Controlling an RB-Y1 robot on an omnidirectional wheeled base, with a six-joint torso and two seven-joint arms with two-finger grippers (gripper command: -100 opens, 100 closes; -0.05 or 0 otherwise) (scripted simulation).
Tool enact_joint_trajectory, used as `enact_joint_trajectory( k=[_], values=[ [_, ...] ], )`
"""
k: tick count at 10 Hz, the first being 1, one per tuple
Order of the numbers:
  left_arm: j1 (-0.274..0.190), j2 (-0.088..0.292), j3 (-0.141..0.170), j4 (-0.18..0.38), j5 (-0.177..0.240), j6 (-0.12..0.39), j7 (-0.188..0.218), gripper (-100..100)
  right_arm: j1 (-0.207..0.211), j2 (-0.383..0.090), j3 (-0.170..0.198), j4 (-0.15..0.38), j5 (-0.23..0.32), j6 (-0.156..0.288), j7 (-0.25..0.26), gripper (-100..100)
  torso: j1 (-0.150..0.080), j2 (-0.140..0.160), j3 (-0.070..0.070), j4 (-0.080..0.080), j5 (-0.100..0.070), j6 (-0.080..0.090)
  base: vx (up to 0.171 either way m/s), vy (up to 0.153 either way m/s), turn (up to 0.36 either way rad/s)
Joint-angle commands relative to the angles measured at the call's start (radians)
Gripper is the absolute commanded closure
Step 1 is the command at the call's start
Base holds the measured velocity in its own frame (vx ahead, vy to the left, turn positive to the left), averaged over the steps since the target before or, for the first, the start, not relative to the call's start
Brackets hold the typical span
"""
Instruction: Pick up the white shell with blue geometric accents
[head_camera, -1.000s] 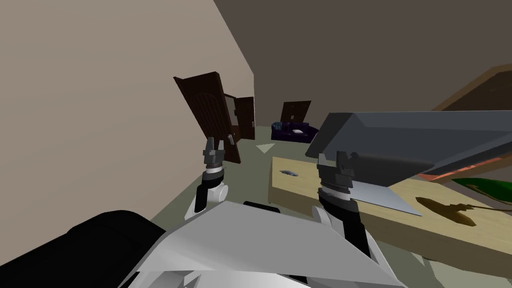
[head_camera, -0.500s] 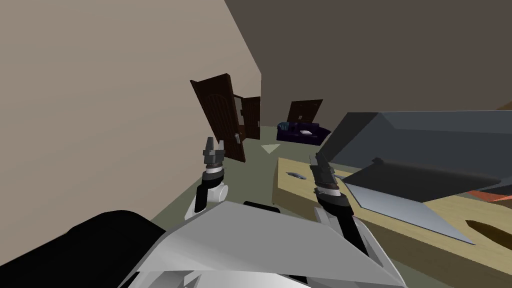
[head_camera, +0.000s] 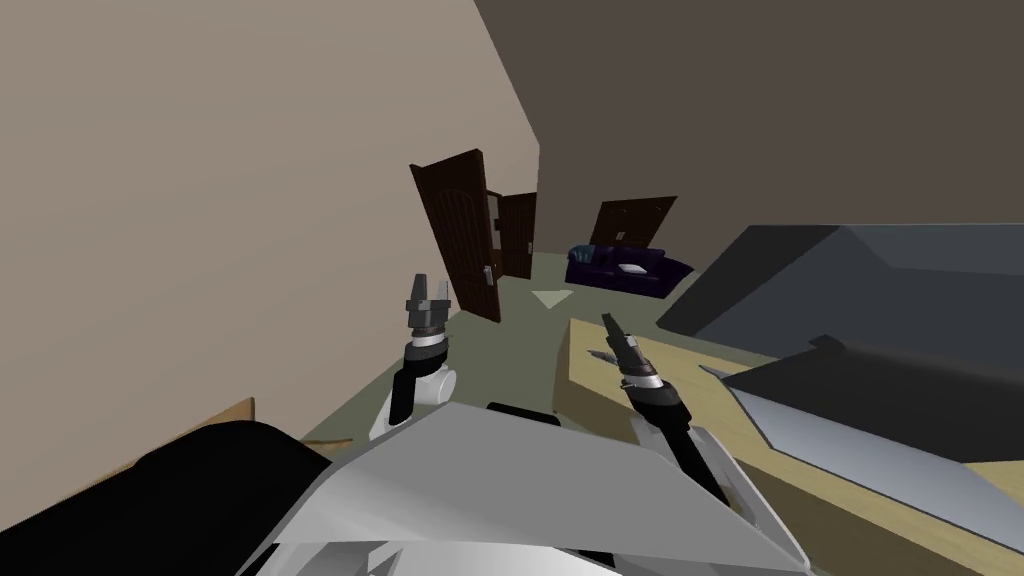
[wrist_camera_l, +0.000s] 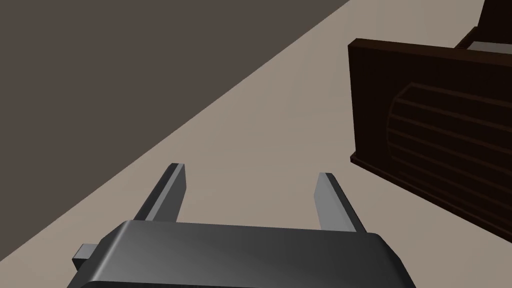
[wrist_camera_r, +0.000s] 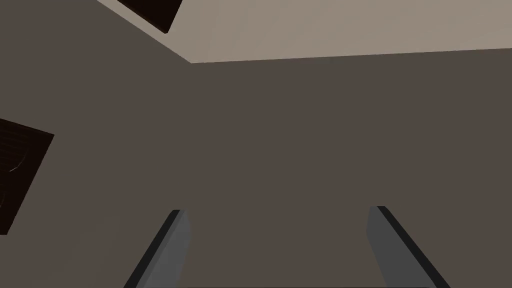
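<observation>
I make out the shell (head_camera: 598, 354) as a small, pale grey sliver lying flat on the table (head_camera: 585, 335), near its corner.

**Fig. Clearance around both arms.** L gripper (head_camera: 429, 287), fingers apart, stood over the olive floor (head_camera: 510, 370) btwn the beige wall (head_camera: 200, 200) and the tan table (head_camera: 585, 385). That lane ran free up to an open dark-brown door (head_camera: 458, 235) ahead. R gripper (head_camera: 608, 325), fingers also apart, hung above the table's near corner w/ bare top beside it. A big dark-grey angular body (head_camera: 860, 300) and a pale grey slab (head_camera: 830, 450) under it blocked the table's R part.
</observation>
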Motion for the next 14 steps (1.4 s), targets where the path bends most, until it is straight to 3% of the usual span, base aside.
enact_joint_trajectory(
  k=[1, 2, 4, 5, 7, 8, 9, 10, 12, 13, 14],
  values=[
    [0.000, 0.000, 0.000, 0.000, 0.000, 0.000, 0.000, 0, -0.014, -0.040, 0.016, 0.043, 0.050, 0.014, 0.026, -100, 0.000, 0.000, 0.000, 0.000, 0.000, 0.000, -0.012, 0.061, 0.266],
    [0.000, 0.000, 0.000, 0.000, 0.000, 0.000, 0.000, 0, -0.014, -0.040, 0.016, 0.043, 0.063, 0.014, 0.026, -100, 0.001, 0.000, 0.000, 0.000, 0.000, 0.000, -0.006, 0.040, 0.089],
    [0.000, 0.000, 0.000, 0.000, 0.000, 0.000, 0.000, 0, -0.031, -0.095, 0.039, 0.110, 0.126, 0.031, 0.061, -100, 0.000, 0.000, 0.000, 0.000, 0.000, 0.000, -0.003, 0.055, 0.220],
    [0.000, 0.000, 0.000, 0.000, 0.000, 0.000, 0.000, 0, -0.031, -0.095, 0.039, 0.110, 0.146, 0.031, 0.061, -100, 0.001, 0.000, 0.000, 0.000, 0.000, 0.000, 0.002, 0.036, 0.085],
    [0.000, 0.000, 0.000, 0.000, 0.000, 0.000, 0.000, 0, -0.048, -0.152, 0.068, 0.171, 0.212, 0.056, 0.100, -100, -0.001, 0.000, 0.000, 0.000, 0.000, 0.000, 0.004, 0.038, 0.193],
    [0.000, 0.000, 0.000, 0.000, 0.000, 0.000, 0.000, 0, -0.048, -0.152, 0.068, 0.183, 0.232, 0.056, 0.100, -100, -0.001, -0.001, 0.000, 0.000, 0.000, 0.000, 0.006, 0.029, 0.139],
    [0.000, 0.000, 0.000, 0.000, 0.000, 0.000, 0.000, 0, -0.057, -0.180, 0.084, 0.221, 0.268, 0.071, 0.120, -100, -0.001, -0.001, 0.000, 0.000, 0.000, 0.001, 0.008, 0.029, 0.173],
    [0.000, 0.000, 0.000, 0.000, 0.000, 0.000, 0.000, 0, -0.057, -0.180, 0.084, 0.221, 0.275, 0.071, 0.120, -100, -0.001, -0.001, 0.000, 0.000, 0.000, 0.000, 0.008, 0.018, 0.065],
    [0.000, 0.000, 0.000, 0.000, 0.000, 0.000, 0.000, 0, -0.074, -0.238, 0.122, 0.286, 0.345, 0.107, 0.162, -100, -0.002, -0.001, 0.000, 0.000, 0.000, 0.000, 0.010, 0.021, 0.199],
    [0.000, 0.000, 0.000, 0.000, 0.000, 0.000, 0.000, 0, -0.074, -0.238, 0.122, 0.302, 0.363, 0.107, 0.162, -100, -0.002, -0.001, -0.001, 0.000, 0.000, 0.000, 0.011, 0.012, 0.068],
    [0.000, 0.000, 0.000, 0.000, 0.000, 0.000, 0.000, 0, -0.083, -0.268, 0.143, 0.343, 0.402, 0.128, 0.184, -100, -0.003, -0.001, 0.000, 0.000, 0.000, 0.001, 0.011, 0.012, 0.134]
  ],
)
